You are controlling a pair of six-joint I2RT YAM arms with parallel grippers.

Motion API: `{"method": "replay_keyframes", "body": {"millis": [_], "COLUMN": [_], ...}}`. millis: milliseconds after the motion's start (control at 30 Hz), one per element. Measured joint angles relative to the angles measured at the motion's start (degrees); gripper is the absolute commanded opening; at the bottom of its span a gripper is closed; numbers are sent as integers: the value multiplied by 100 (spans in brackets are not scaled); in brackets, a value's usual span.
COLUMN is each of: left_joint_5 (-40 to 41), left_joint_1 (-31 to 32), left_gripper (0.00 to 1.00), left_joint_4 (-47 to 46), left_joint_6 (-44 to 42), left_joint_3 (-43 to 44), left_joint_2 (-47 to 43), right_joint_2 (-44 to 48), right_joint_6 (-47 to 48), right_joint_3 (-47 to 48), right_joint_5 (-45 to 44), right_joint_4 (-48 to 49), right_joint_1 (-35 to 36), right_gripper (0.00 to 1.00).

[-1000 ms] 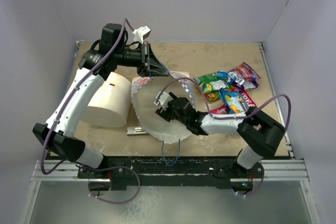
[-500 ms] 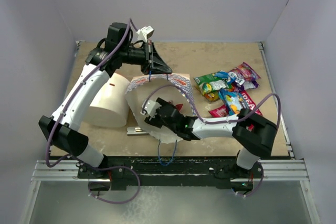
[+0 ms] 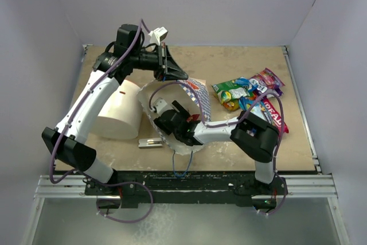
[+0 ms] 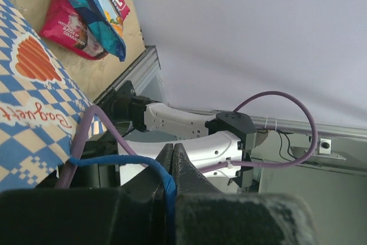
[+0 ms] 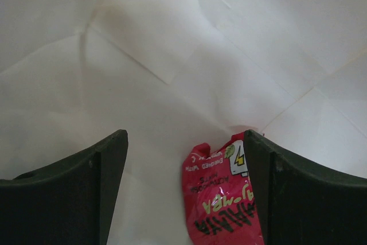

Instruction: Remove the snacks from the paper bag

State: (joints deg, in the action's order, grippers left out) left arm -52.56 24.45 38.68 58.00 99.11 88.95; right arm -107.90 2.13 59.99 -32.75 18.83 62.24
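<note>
While left jaws pinch handle [image 4: 153, 169] | bag [image 4: 34, 93] script "Boquet…" | right jaws apart, red packet [image 5: 221, 210] between

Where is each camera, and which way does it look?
Top: above and behind the arms, looking down; shows both arms, the paper bag, the snacks.
Left wrist: on the left arm, looking past its shut left claw pinching the blue string handle.
Right wrist: inside the bag, looking past the open right claw at a red packet.
Top and left wrist share the checkered bag and the snacks.
</note>
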Motion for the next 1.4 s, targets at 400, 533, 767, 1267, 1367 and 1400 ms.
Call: {"method": "replay_keyframes", "body": {"millis": [400, 533, 767, 1267, 1367, 1400], "left_joint_5": [-28, -66, -109, -175, -188, -190], "left_joint_1": [0, 0, 0, 0, 0, 0], "left_gripper": [0, 0, 0, 0, 0, 0], "left_joint_4": [-13, -11, 0, 42, 42, 42], "left_joint_6": [-2, -4, -11, -61, -68, -72], "left_joint_3": [-227, -227, -227, -262, -306, -328], "left_joint_2": [-160, -160, -160, -160, -160, -160], "right_joint_2": [-422, -546, -584, 234, 466, 505], "right_joint_6": [-914, -1228, -1346, -616, -511, -527], "right_joint_3": [313, 466, 466, 127, 122, 109], "right_joint_5": [-33, 199, 402, 660, 636, 634], "right_joint_4": [-350, -391, -400, -531, -544, -525], "right_joint_1": [-658, -769, -789, -632, -590, -581], "right_gripper": [78, 60, 26, 41, 60, 64]}}
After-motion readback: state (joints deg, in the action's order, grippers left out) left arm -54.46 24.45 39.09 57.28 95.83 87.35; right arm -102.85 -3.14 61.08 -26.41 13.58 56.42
